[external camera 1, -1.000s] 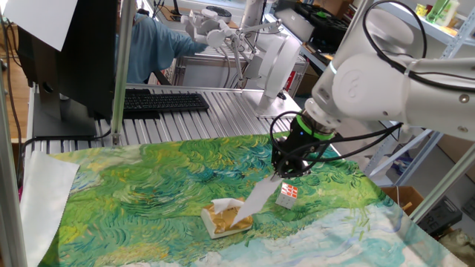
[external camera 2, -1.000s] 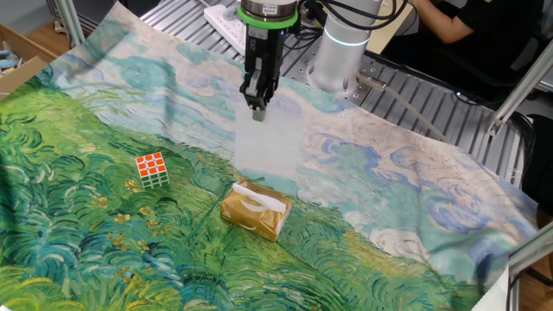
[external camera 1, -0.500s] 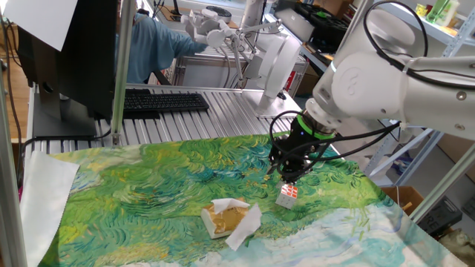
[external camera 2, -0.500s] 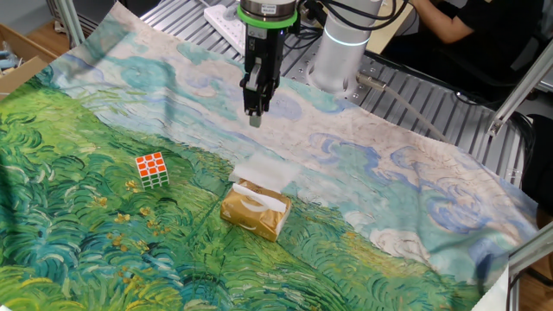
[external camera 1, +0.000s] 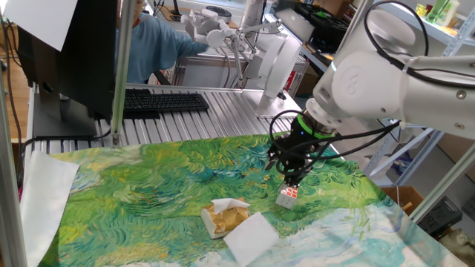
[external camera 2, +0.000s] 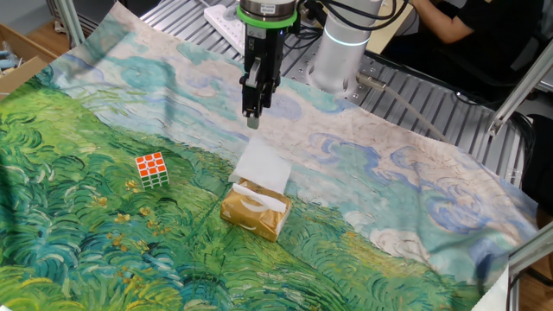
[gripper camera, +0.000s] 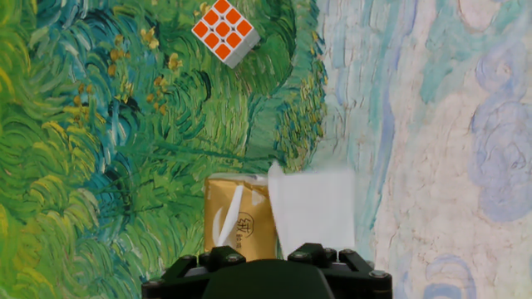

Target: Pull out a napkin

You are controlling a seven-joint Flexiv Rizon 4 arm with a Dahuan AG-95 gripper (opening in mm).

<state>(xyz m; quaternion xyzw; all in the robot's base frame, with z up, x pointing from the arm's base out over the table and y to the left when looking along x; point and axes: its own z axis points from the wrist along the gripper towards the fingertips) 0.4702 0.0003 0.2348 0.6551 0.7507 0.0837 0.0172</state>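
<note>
The thin white square paper napkin (external camera 2: 263, 162) is still falling towards the green-and-blue painted tablecloth (external camera 2: 104, 242), touching the small gold tissue box (external camera 2: 255, 212). The two-finger gripper (external camera 2: 251, 119) hangs above, holding nothing; its fingers look slightly parted, though I cannot tell for sure. An orange-and-white puzzle cube (gripper camera: 223, 31) sits well apart from the box.

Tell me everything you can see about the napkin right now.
The napkin is a thin, plain white, roughly square sheet that looks like soft paper. It is falling free above the painted cloth, right beside the tissue box, with one edge at or against the box's side; whether they touch is unclear. Nothing holds it: the gripper hangs above it, apart.
</note>
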